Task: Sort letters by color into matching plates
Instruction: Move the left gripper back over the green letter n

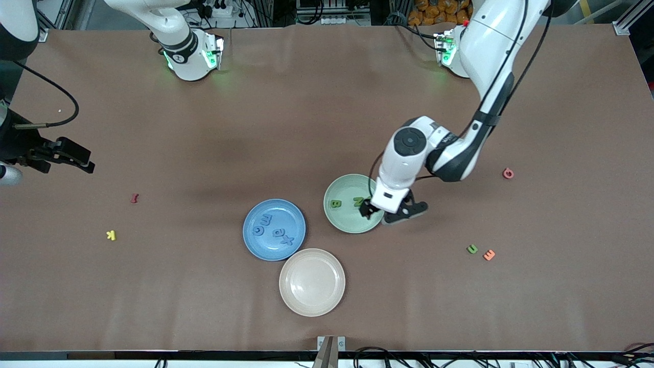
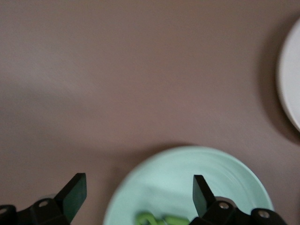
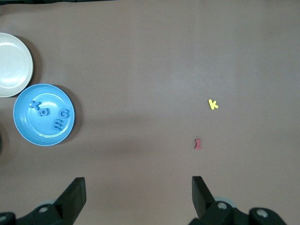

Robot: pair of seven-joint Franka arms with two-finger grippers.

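The blue plate [image 1: 274, 229] holds several blue letters [image 1: 278, 232]; it also shows in the right wrist view [image 3: 43, 115]. The mint green plate [image 1: 352, 203] holds a green B [image 1: 335, 204] and a green N [image 1: 359, 201]. My left gripper [image 1: 388, 213] is open and empty, low over that plate's edge toward the left arm's end. In the left wrist view the green plate [image 2: 187, 183] and green letters [image 2: 161, 219] lie between its open fingers. A green letter u [image 1: 472, 249] lies on the table toward the left arm's end. My right gripper [image 1: 84, 162] is open and waits at the right arm's end.
A beige plate [image 1: 312, 282] sits nearer the front camera, touching the blue plate. An orange E [image 1: 489, 254] lies beside the green u, and a red letter [image 1: 508, 173] lies farther off. A red I [image 1: 134, 198] and a yellow K [image 1: 111, 235] lie toward the right arm's end.
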